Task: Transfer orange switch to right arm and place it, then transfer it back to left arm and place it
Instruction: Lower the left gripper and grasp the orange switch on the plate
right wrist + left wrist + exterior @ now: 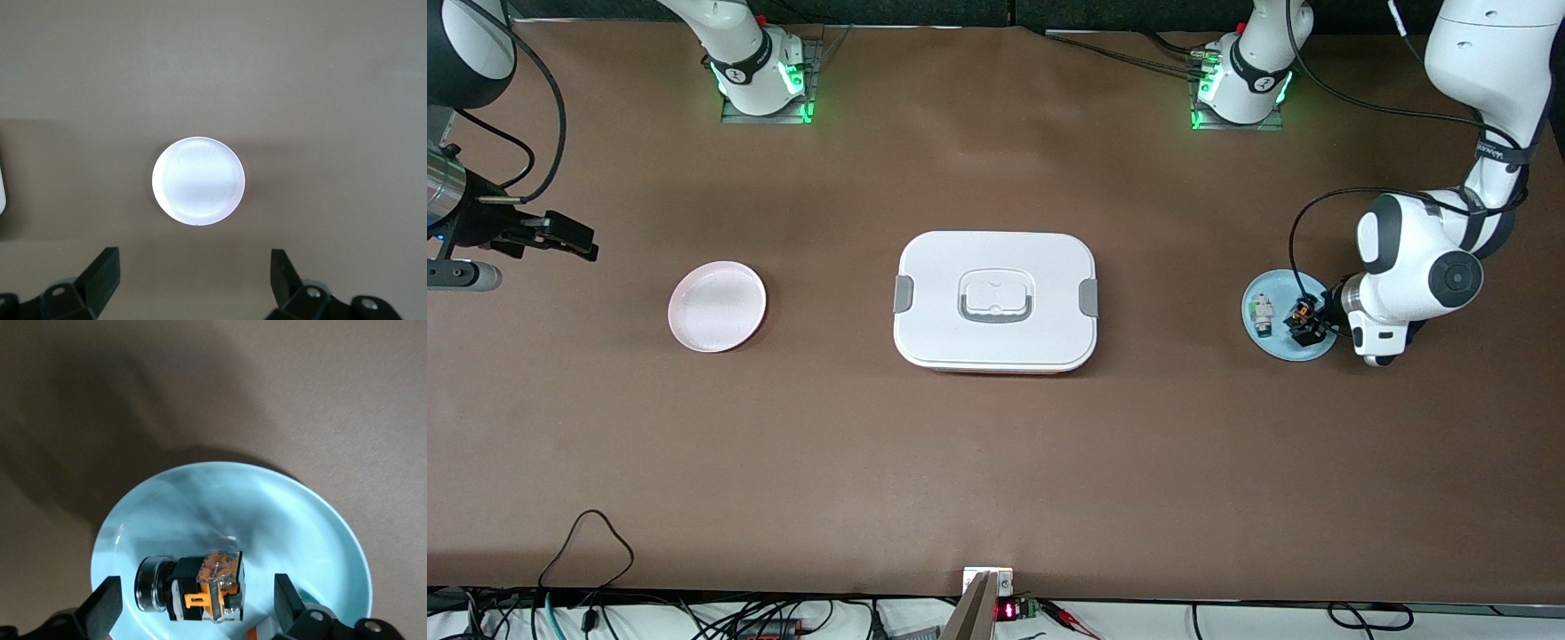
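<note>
The orange switch point(1301, 316) lies on its side on a pale blue plate point(1279, 348) at the left arm's end of the table. It is black with an orange clip point(200, 587). My left gripper point(1305, 327) is down over this plate, open, with one finger on each side of the switch point(197, 603) and a gap showing on both sides. My right gripper point(580, 242) hangs open and empty in the air at the right arm's end, looking down on a pink plate point(198, 181). The white box point(996, 300) stands at mid-table between the two plates.
A small white-and-green component point(1263, 316) lies on the blue plate beside the switch. The pink plate point(717, 306) holds nothing. One edge of the box point(2, 187) shows in the right wrist view. Cables run along the table edge nearest the front camera.
</note>
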### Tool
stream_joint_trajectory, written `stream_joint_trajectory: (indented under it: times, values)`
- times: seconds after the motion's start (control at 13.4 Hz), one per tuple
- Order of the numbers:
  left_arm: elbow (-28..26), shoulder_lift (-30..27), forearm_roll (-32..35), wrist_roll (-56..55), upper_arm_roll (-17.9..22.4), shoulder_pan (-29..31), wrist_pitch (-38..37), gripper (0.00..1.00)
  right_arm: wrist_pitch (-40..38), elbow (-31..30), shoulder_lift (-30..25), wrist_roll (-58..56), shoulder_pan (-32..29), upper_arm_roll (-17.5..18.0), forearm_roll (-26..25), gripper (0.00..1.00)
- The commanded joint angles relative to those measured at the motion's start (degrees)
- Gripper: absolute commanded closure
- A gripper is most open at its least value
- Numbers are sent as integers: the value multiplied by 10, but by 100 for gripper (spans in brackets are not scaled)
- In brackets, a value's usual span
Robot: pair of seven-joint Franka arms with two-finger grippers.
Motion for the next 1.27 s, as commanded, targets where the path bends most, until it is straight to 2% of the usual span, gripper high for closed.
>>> stream_joint_trajectory:
  times: [0.0,0.6,0.67,0.74,0.82,0.89,1.19]
  values:
    - [-44,-18,-8,-4,-3,3,45,0,-7,5,0,-1,1,-1,10,0]
    - [-53,-17,-7,4,-4,1,53,1,-8,4,9,-2,4,0,9,0]
    - [-52,-17,-7,8,-4,1,52,11,-8,4,9,-2,10,2,9,0]
    - [-52,-17,-7,12,-4,1,51,29,-8,5,9,4,19,2,9,0]
    - [-50,-16,-7,16,-4,1,50,43,-9,4,9,6,19,2,9,0]
    - [-49,-16,-7,16,-4,1,50,49,-10,3,10,6,19,2,9,0]
    - [-30,-20,-7,38,-5,-2,28,61,-9,4,14,5,15,2,9,0]
